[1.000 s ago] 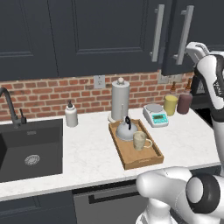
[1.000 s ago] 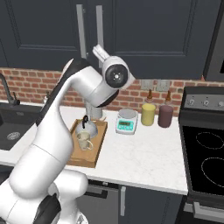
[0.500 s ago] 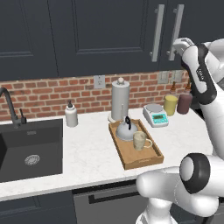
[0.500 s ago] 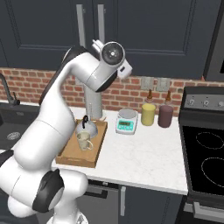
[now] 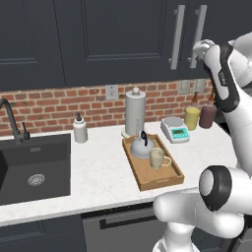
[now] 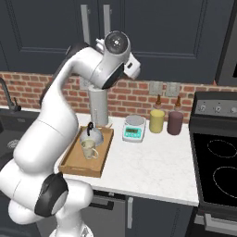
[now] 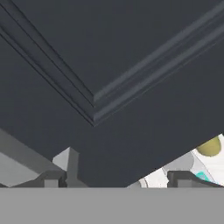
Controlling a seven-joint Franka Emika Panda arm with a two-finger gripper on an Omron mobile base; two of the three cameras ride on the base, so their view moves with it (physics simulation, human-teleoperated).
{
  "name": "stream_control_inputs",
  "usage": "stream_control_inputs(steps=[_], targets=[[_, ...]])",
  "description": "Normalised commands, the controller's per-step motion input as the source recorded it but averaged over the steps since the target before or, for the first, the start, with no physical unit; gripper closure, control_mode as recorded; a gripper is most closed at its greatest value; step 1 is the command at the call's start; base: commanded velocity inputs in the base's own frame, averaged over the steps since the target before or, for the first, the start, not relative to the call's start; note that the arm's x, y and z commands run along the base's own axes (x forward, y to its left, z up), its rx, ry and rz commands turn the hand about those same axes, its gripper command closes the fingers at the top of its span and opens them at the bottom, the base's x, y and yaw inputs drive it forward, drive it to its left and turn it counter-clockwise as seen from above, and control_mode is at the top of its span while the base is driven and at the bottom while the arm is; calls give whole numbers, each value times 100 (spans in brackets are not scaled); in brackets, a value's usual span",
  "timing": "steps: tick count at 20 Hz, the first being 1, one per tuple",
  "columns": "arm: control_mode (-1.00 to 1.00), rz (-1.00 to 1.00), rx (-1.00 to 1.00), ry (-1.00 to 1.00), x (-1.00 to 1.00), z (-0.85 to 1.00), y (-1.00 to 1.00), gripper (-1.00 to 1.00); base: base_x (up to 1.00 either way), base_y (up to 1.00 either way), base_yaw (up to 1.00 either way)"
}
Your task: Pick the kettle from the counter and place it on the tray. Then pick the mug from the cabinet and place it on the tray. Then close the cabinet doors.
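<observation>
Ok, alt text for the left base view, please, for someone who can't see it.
A wooden tray on the white counter holds a small silver kettle and a cream mug. Above, the dark cabinet doors look shut. The white arm reaches up at the right, by the silver door handles. A paper-towel roll stands behind the tray, a black sink at left.

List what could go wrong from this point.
1. The tool sits right against the cabinet doors, beside the bar handles; further pushing could jam or snag it.
2. Lowering the arm could knock the yellow bottle or dark-red bottle beneath it.
</observation>
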Motion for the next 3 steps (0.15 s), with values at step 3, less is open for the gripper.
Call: stream_control_inputs(steps=[3], targets=[[-100, 0, -7, 6, 44, -22, 0, -100, 0, 0, 0]])
